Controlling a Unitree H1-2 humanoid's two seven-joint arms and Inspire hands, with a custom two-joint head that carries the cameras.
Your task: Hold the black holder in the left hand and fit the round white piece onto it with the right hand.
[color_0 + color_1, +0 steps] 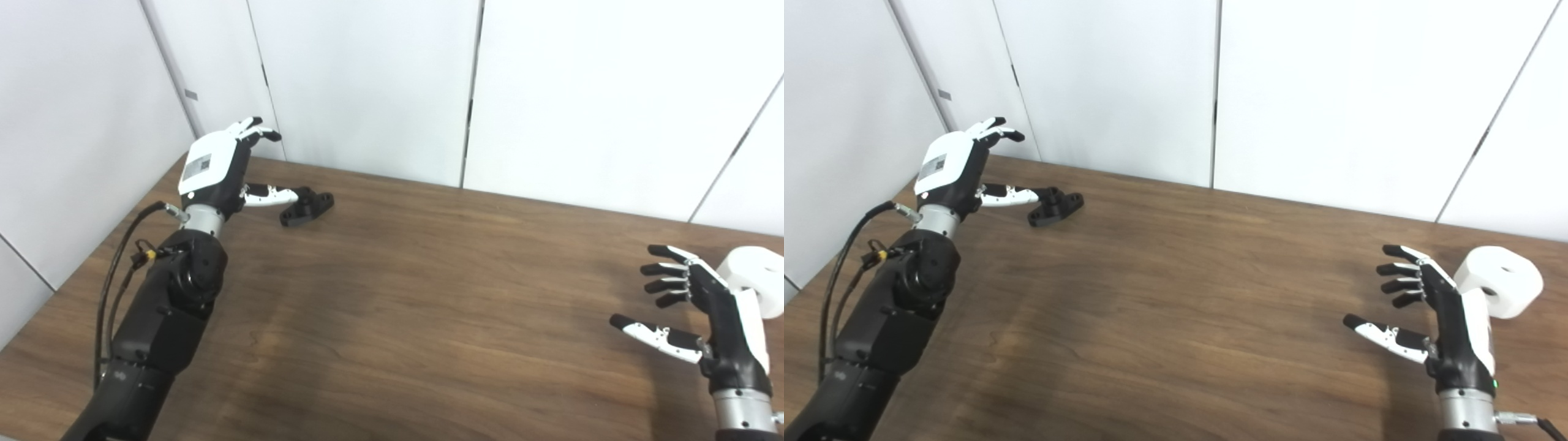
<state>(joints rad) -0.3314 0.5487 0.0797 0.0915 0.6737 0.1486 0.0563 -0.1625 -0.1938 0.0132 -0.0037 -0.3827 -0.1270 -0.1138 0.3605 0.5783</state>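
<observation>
**Black holder and white piece both ungrasped**

Black holder (307, 207) lies near my worktop's (392, 294) far left corner, left hand (215, 166) spread beside it. Round white piece (1500, 280) sits at the right edge; right hand (1448, 318) is splayed, empty. Grasping and fitting remain.

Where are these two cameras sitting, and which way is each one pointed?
Left eye view: on the robot's head, looking down at the wooden table; both arms enter from the bottom, and the white roll is cut by the right edge.
Right eye view: beside it, a little to the right, facing the same way; the roll shows whole.
Both share: the open left hand by the black holder, the open right hand, and white wall panels.
</observation>
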